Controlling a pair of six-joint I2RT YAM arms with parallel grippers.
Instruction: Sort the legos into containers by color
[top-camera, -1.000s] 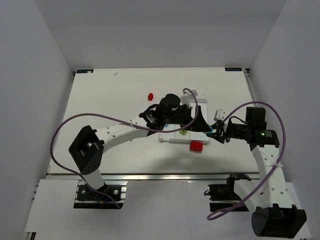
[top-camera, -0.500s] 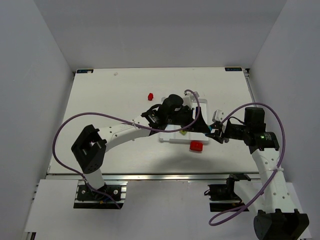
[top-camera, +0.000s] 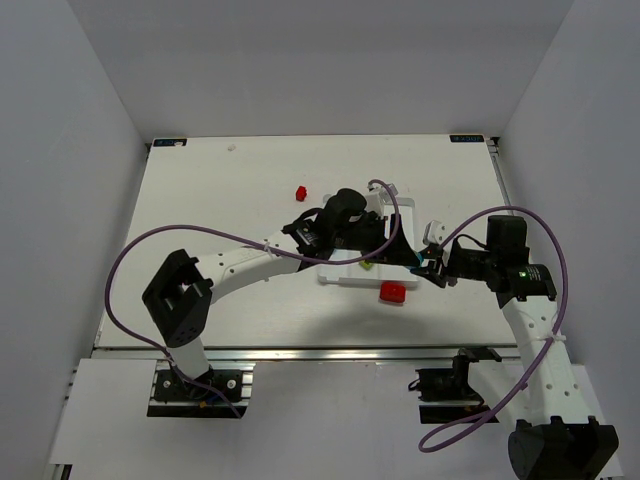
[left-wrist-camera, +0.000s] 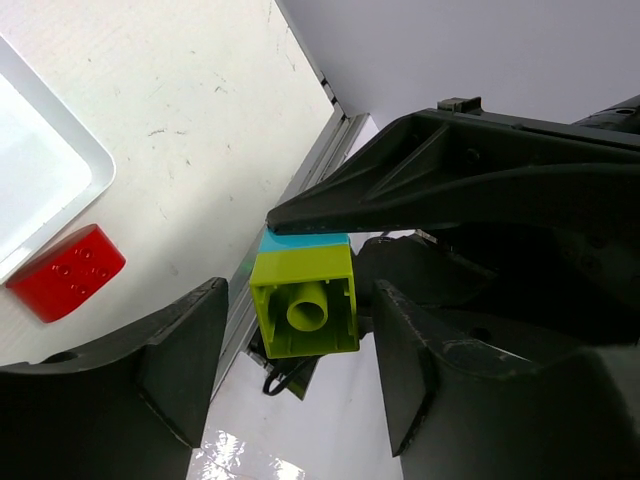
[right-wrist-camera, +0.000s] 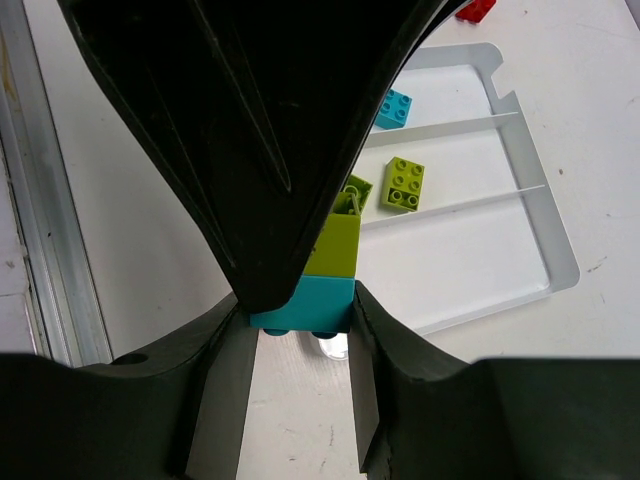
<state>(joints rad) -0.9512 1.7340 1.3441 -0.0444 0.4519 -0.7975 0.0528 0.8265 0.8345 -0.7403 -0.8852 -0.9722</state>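
A cyan brick (right-wrist-camera: 305, 303) with a lime brick (right-wrist-camera: 335, 243) stuck to it is pinched in my right gripper (right-wrist-camera: 300, 335), above the table beside the white tray (right-wrist-camera: 520, 250). In the left wrist view the lime brick (left-wrist-camera: 305, 292) hangs between the fingers of my left gripper (left-wrist-camera: 297, 325), with a gap on each side. In the top view the left gripper (top-camera: 400, 250) and right gripper (top-camera: 428, 266) meet at the tray's (top-camera: 345, 278) right end. A cyan brick (right-wrist-camera: 396, 108) and a lime brick (right-wrist-camera: 405, 184) lie in separate tray compartments.
A red brick (top-camera: 393, 292) lies on the table just in front of the tray, also in the left wrist view (left-wrist-camera: 68, 272). Another red brick (top-camera: 301, 191) lies behind the tray to the left. The table's front rail (left-wrist-camera: 300, 190) runs close by.
My left gripper has closed partway, and the right gripper has hardly moved. The stacked bricks stay in the right gripper.
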